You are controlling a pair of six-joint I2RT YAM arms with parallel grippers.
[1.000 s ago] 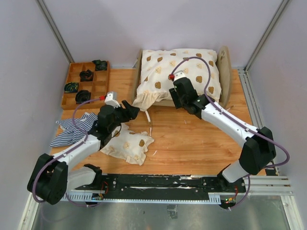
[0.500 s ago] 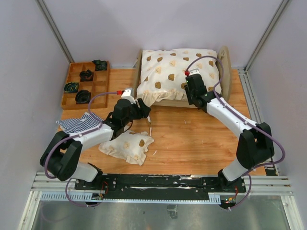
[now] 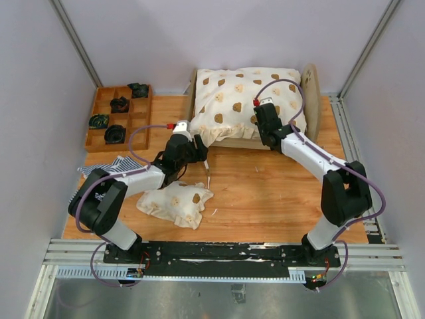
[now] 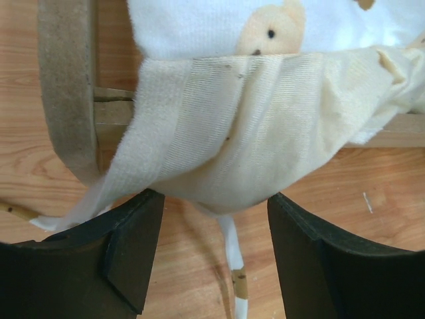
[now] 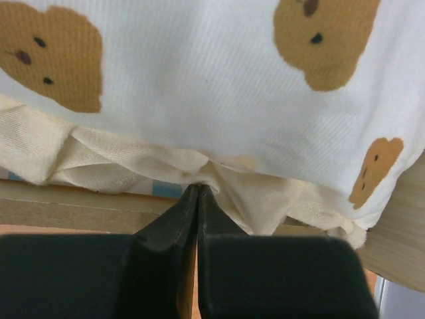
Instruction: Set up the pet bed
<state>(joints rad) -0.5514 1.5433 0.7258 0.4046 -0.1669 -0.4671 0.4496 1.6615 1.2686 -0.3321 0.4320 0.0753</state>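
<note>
Robot lab test cell. Plain pale walls box in wooden tabletop on 3 sides. Aluminium rail and black base plate run along near edge — 2 arms bolted there, left arm, right arm. Purple cables loop exposed off both.

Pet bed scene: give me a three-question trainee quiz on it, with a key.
1. True or false: the left gripper is shut.
2. In the top view, the brown tray stands: A) left of the pet bed; B) behind the bed; C) right of the bed.
3. Fill in: the right gripper is pinched shut on the quilt at its ____.
Key: 1 false, its jaws stand apart; 2 A; 3 ruffle.
</note>
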